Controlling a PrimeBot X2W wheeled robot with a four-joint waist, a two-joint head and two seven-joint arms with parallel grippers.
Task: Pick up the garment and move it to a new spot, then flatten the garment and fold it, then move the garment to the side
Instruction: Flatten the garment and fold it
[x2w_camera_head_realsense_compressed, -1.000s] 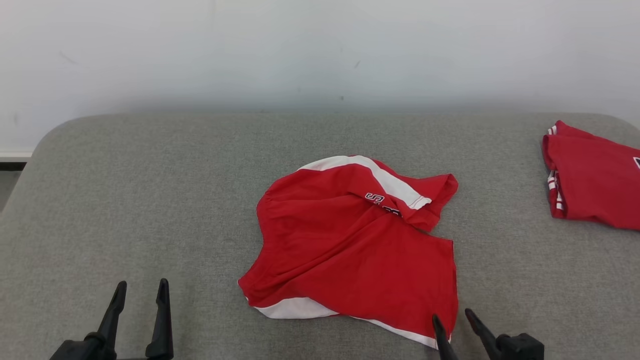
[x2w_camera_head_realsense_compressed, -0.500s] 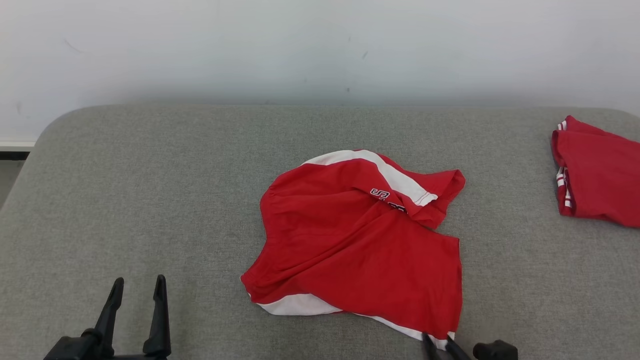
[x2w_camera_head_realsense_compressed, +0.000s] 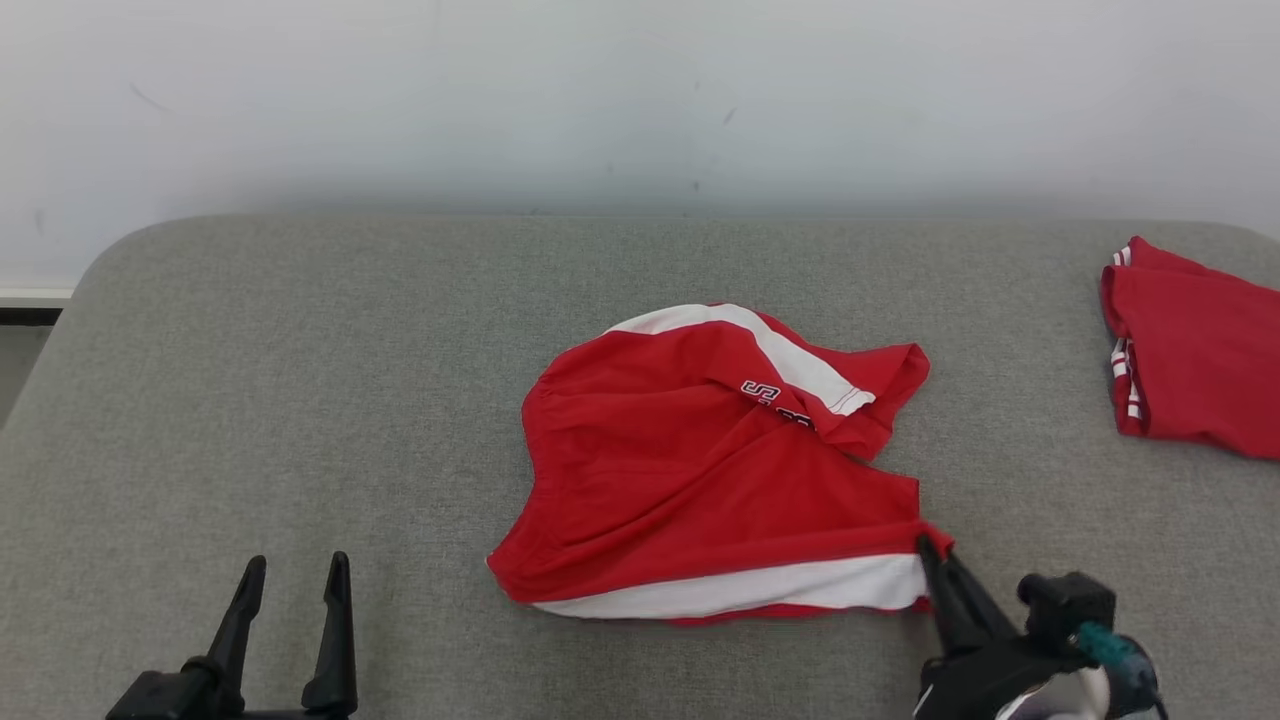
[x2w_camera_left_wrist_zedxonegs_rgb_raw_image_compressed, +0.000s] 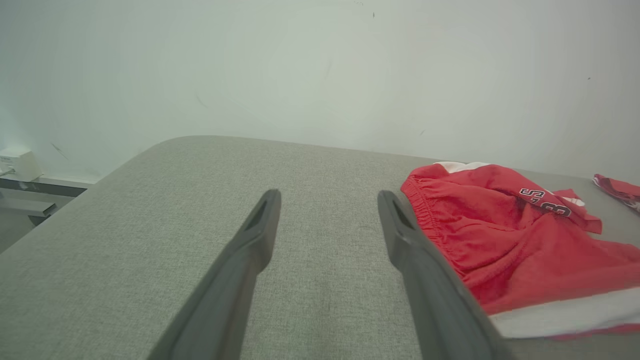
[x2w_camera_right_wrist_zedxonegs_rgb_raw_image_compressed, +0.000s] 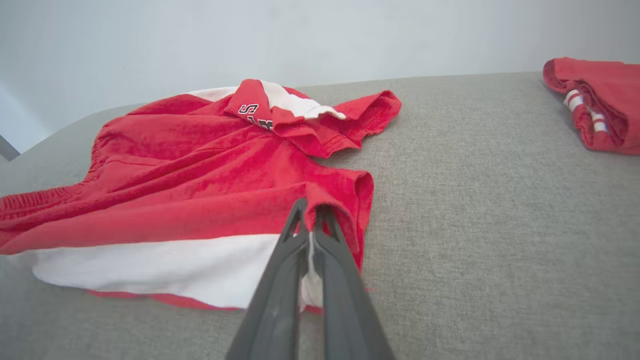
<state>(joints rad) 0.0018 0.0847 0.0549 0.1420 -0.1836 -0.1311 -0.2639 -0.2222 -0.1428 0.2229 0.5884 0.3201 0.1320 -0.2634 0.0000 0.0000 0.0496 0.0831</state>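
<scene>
Grey padded table (x2w_camera_head_realsense_compressed: 300, 350) | right pincer (x2w_camera_head_realsense_compressed: 925, 547) clamped on red garment (x2w_camera_head_realsense_compressed: 700, 480) corner | left pincer (x2w_camera_head_realsense_compressed: 298, 563) wide

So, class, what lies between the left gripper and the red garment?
Only bare grey surface separates the left gripper from the red garment, as the head view shows.
</scene>
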